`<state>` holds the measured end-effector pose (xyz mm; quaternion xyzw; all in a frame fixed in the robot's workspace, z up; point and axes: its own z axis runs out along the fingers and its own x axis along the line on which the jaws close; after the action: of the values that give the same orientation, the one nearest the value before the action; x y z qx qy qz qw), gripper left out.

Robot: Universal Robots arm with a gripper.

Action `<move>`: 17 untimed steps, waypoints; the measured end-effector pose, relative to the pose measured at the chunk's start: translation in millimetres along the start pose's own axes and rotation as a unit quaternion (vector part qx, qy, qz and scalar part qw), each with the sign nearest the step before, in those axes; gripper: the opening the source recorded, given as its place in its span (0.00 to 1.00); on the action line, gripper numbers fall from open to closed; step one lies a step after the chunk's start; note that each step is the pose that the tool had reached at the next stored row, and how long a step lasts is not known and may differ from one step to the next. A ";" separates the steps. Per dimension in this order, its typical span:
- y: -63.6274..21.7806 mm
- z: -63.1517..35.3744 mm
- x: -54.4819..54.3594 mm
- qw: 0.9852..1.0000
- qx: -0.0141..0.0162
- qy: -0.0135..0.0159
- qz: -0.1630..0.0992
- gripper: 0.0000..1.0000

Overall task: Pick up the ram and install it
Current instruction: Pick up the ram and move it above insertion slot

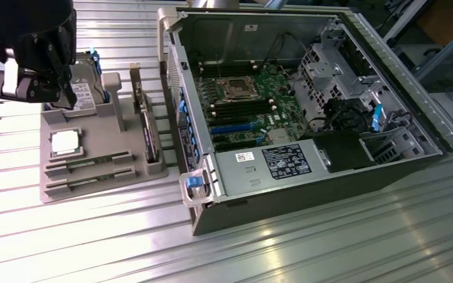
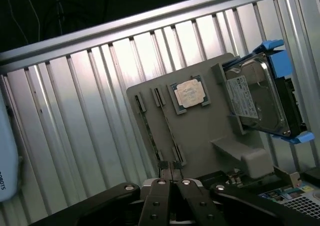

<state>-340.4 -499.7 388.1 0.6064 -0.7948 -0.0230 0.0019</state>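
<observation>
Exterior view, left to right: the robot arm (image 1: 22, 35) fills the upper left of the frame. Its end effector (image 2: 170, 167) has its fingers pressed together with nothing held, and hangs above the grey fixture (image 1: 61, 197) near the upright hard drive (image 1: 85, 91). The ram (image 1: 92, 160) lies ungrasped in a fixture slot at centre left, with its twin stick (image 1: 92, 178) just below and the CPU (image 1: 65, 142) just above. A skewed descent would likely strike these neighbours. The standing expansion card (image 1: 148, 127) and the case wall (image 1: 181, 118) are edges between the fixture and the motherboard (image 1: 246, 100). The ribbed tabletop (image 1: 92, 247) offers open room along the lower frame.
</observation>
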 end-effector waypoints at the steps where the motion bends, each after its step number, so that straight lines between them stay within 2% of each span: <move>1: -0.2 0.0 0.0 1.000 0.000 0.000 -0.004 0.10; 6: -0.3 -0.1 -0.1 1.000 -0.001 0.001 -0.031 0.10; 10: -0.5 0.0 -0.1 0.998 -0.002 0.002 -0.061 0.10; 13: -0.7 0.0 -0.2 0.996 -0.002 0.003 -0.087 0.10; 16: -1.0 0.0 -0.3 0.993 -0.003 0.005 -0.119 0.10; 17: -1.0 -0.1 -0.3 0.993 -0.003 0.005 -0.120 0.10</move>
<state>-339.4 -499.7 388.1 0.6977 -0.7160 -0.0226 0.0046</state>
